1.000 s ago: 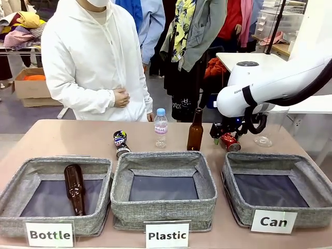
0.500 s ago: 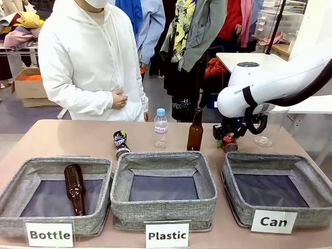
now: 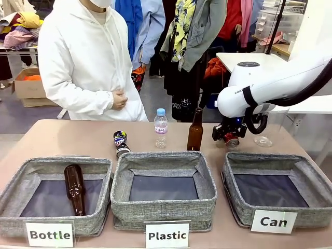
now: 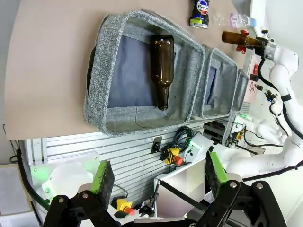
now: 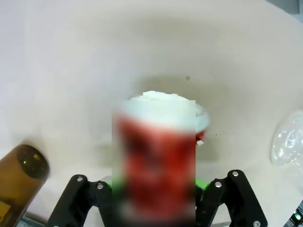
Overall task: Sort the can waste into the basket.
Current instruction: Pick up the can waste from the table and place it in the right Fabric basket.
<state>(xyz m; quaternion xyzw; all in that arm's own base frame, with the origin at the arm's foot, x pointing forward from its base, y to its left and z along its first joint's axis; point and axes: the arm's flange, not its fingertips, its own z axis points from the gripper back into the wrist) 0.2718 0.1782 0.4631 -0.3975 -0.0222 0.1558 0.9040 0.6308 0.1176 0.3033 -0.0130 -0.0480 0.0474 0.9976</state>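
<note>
The red can (image 3: 232,141) sits crushed between the fingers of my right gripper (image 3: 229,137), just behind the back rim of the grey basket (image 3: 275,158) labelled "Can". In the right wrist view the red can (image 5: 156,161) is blurred and close, and my right gripper (image 5: 155,191) is shut on it just above the table. The dark printed can (image 3: 120,141) lies on the table behind the "Plastic" basket (image 3: 163,161). My left gripper (image 4: 158,172) is open and holds nothing, off the table's near-left side.
A brown bottle (image 3: 195,130) and a clear plastic bottle (image 3: 161,128) stand mid-table, left of my right gripper. Another brown bottle (image 3: 74,188) lies in the "Bottle" basket (image 3: 31,165). A clear cup stands to the right. A person in white (image 3: 88,57) stands across the table.
My right gripper has closed its fingers on the red can and shifted it slightly. The left arm and the other objects have not moved.
</note>
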